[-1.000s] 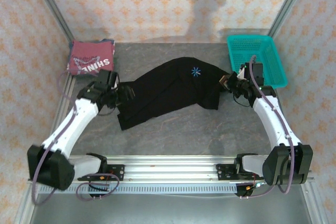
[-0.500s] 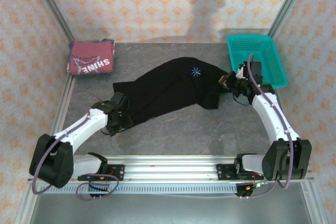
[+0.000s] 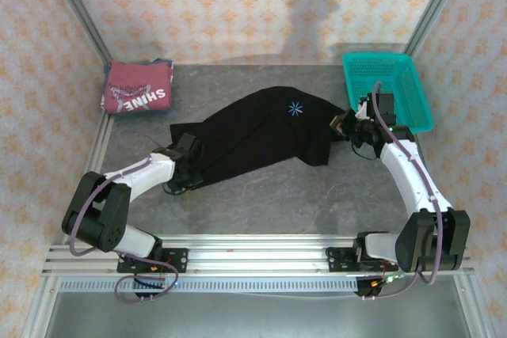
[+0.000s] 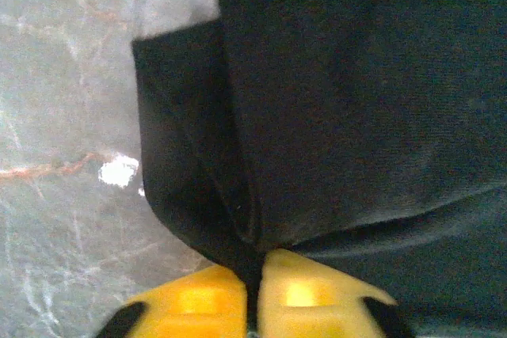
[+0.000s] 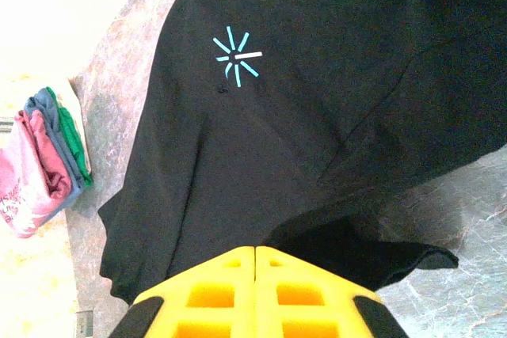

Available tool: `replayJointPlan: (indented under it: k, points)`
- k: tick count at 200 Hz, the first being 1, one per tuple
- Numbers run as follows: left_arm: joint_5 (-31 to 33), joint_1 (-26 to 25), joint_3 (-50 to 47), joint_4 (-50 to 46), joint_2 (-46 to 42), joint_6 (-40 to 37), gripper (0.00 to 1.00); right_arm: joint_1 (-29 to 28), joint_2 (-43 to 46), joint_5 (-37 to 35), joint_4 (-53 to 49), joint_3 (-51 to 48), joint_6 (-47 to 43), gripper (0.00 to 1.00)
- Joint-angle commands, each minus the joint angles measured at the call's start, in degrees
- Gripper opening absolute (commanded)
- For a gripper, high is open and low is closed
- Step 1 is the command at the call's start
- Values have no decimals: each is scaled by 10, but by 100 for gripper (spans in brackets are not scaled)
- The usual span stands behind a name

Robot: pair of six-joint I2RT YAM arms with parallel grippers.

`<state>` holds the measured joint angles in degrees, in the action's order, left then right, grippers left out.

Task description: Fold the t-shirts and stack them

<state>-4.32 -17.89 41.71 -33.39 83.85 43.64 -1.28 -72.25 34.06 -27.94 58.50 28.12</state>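
My left pincer [image 4: 253, 290] and right pincer [image 5: 255, 275] are each closed on an edge of the black t-shirt [image 3: 253, 136], crumpled mid-desk; the red t-shirt [image 3: 136, 89] lies folded at the far-left corner. Risk, as I judge it: uneven pulling bunches the layers, or my thin pinch slips. Grey marbled desk [image 3: 317, 195], teal basket [image 3: 388, 89] far right, patterned walls [image 3: 238, 5] close around.

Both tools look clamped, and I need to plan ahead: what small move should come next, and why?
Probably lift both tools slightly and draw them apart. The left tool pinches the near-left edge of the black t-shirt, the right tool looks shut on its right edge, and the cloth between lies bunched and creased, so it likely needs spreading flat before folding.
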Motion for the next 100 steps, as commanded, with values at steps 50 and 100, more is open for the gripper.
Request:
replayJointPlan:
  k: [50,100]
  points:
    - [86,26,112,-98,-167,-41,0,12,53,-28,-44,92,-11,0]
    - [88,47,324,-154,-197,-93,0,25,27,-17,-33,260,24,0]
